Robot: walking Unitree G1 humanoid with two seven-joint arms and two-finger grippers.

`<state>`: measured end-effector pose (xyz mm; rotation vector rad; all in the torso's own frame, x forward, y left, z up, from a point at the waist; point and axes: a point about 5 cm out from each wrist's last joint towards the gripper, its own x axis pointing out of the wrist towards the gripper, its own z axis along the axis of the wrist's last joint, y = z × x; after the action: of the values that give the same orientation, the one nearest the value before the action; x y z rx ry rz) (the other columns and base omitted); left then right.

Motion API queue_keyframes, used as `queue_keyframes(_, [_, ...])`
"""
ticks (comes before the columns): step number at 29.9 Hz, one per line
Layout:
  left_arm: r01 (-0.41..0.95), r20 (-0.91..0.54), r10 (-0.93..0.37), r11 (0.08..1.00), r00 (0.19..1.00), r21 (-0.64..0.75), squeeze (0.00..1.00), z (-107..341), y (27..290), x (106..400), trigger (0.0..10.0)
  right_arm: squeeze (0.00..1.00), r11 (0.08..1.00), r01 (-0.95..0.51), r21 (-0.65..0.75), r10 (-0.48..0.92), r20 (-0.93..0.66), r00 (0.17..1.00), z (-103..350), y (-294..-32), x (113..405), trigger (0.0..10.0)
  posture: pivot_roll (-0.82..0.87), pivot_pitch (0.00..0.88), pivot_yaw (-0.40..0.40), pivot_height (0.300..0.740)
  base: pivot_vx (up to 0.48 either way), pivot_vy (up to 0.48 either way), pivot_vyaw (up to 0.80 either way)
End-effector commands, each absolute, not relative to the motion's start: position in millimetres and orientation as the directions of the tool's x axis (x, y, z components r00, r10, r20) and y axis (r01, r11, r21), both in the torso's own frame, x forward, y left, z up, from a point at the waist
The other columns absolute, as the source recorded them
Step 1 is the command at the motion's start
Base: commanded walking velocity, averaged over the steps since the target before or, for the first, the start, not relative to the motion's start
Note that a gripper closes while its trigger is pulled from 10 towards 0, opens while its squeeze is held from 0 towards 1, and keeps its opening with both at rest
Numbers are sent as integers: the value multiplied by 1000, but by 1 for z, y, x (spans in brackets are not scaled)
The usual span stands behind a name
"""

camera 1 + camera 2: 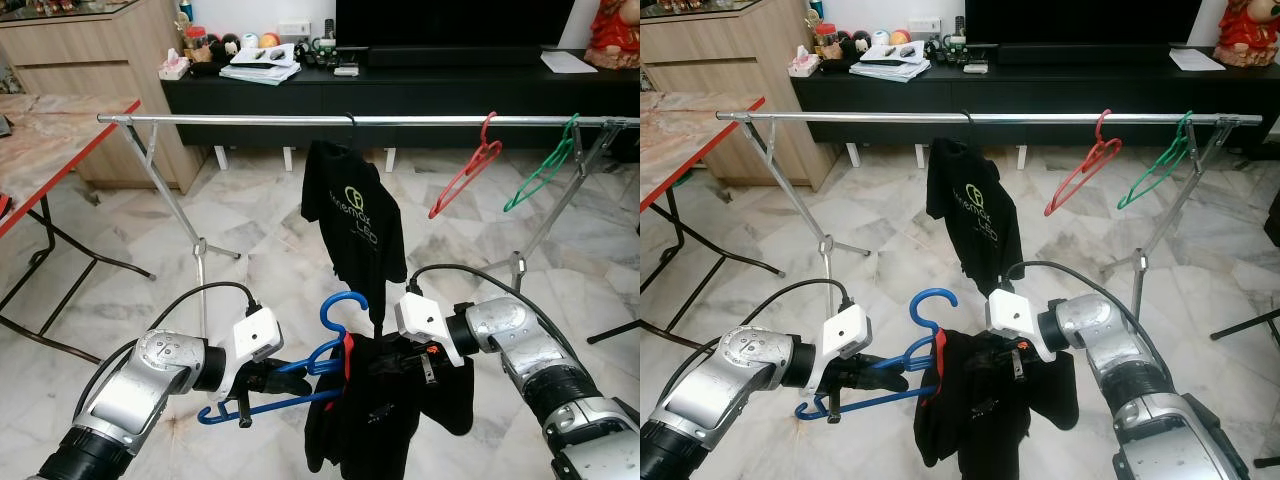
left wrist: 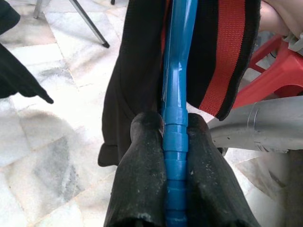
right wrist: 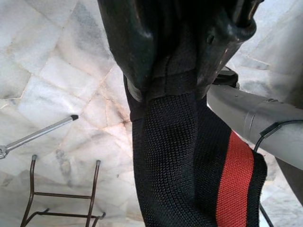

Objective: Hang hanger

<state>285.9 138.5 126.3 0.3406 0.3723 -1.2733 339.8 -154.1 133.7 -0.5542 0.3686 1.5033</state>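
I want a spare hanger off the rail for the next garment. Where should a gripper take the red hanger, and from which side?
Grip the red hanger on its lower straight bar, coming from the front, jaws closing across the bar. It hangs tilted by its hook from the rail, bare of clothing, with open space beside it before the green hanger.

Blue hanger (image 1: 335, 345), black red-striped garment (image 3: 199, 175)

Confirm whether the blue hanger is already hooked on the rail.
No. The blue hanger sits below the rail, clamped in the left tool.
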Motion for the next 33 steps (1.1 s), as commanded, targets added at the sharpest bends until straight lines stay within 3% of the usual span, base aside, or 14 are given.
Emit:
queue_keyframes(1, [960, -388, -878, 262, 279, 98, 0, 142, 135, 293, 10000, 0, -27, -994, -103, 840, -542, 33, 132, -149, 340, 0, 39, 76, 32, 740, 0, 0, 0])
queue_keyframes(13, [960, -428, -859, 254, 281, 121, 0, 141, 137, 299, 10000, 0, -55, -995, -84, 833, -553, 1, 127, -145, 336, 0, 26, 19, 31, 740, 0, 0, 0])
queue_keyframes(14, [960, -424, -862, 252, 279, 119, 902, 141, 136, 299, 10000, 0, -50, -995, -85, 833, -553, 5, 127, -146, 337, 0, 25, 12, 29, 740, 0, 0, 0])
queue_keyframes(15, [961, -422, -863, 250, 276, 118, 1000, 141, 136, 300, 10000, 0, -45, -995, -85, 832, -554, 10, 126, -146, 337, 0, 25, 4, 26, 740, 0, 0, 0])
queue_keyframes(25, [955, -440, -848, 268, 297, 127, 1000, 139, 147, 298, 10000, 0, 26, -996, -85, 784, -617, 73, 110, -157, 334, 0, 39, 0, 14, 740, 0, 0, 0])
queue_keyframes(33, [954, -463, -834, 268, 300, 134, 1000, 140, 158, 299, 10000, 0, 8, -998, -64, 726, -686, 49, 96, -167, 326, 0, 36, 0, 19, 740, 0, 0, 0])
